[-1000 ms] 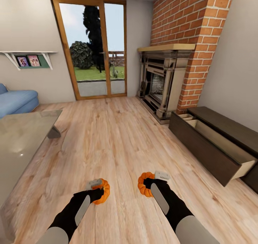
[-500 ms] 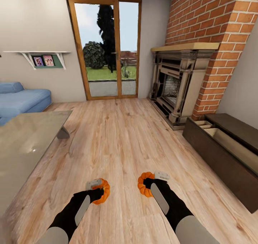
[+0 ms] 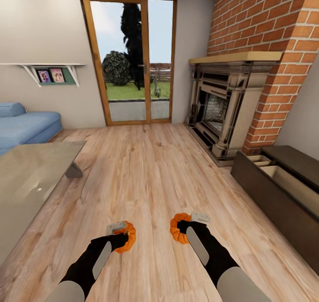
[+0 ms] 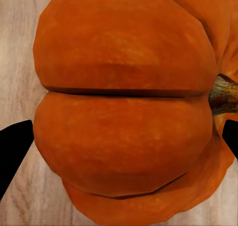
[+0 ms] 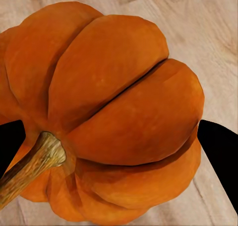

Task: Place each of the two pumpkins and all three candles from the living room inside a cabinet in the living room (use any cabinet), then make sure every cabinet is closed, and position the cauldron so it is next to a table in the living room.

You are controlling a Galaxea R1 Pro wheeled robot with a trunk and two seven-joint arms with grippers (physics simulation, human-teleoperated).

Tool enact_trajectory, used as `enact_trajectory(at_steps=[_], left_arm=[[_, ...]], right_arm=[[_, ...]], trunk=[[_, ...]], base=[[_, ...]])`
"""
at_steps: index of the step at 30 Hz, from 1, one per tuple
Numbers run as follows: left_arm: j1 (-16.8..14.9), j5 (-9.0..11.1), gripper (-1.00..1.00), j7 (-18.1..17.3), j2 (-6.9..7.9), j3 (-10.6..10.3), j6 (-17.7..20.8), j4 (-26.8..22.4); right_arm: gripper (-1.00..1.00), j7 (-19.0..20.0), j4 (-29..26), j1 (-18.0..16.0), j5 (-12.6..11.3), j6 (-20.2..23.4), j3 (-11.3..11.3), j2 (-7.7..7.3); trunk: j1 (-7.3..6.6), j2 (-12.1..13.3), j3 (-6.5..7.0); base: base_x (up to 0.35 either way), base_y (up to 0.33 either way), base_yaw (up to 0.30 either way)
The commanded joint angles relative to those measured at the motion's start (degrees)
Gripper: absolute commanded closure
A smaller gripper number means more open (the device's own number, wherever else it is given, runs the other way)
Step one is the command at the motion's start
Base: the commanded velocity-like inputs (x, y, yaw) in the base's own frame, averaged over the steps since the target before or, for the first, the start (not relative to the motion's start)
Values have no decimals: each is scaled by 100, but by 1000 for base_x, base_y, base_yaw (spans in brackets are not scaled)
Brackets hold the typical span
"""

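From the head camera I see my left gripper [image 3: 118, 233] pinching one pumpkin [image 3: 127, 237] and my right gripper [image 3: 189, 221] pinching the other pumpkin [image 3: 177, 228], both held low over the wooden floor [image 3: 146, 173], near me and a little apart from each other. The cabinet [image 3: 283, 191] runs along the right wall, with its drawer [image 3: 290, 182] pulled out and its pale inside showing. The glass-topped table [image 3: 31, 173] sits at the left, and a blue sofa [image 3: 26, 125] lies beyond it. A brick fireplace [image 3: 226, 102] stands at the far right, just past the cabinet's far end, and a glazed door [image 3: 130, 63] is in the far wall.

In the left wrist camera, the left pumpkin [image 4: 124, 107] sits between two black fingertips [image 4: 12, 149], one at each edge, pressed against its ribbed sides; its stem [image 4: 225, 94] points sideways.

In the right wrist camera, the right pumpkin [image 5: 109, 112] is clamped the same way between black fingertips [image 5: 220, 151], with its woody stem [image 5: 29, 166] angled toward the camera and floorboards behind.
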Motion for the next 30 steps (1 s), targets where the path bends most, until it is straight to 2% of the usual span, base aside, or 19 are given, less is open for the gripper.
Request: enact_trajectory(at_steps=[1, 30], left_arm=[[-2, 54, 100, 58, -1, -5, 27, -13], [-2, 53, 100, 58, -2, -5, 30, -13]], right_arm=[[100, -47, -10, -5, -39, 9, 19, -3], [100, -34, -10, -5, -48, 9, 20, -3]], trunk=[[3, -3, -5], [3, -3, -5]], base=[[338, 0, 0], [338, 0, 0]])
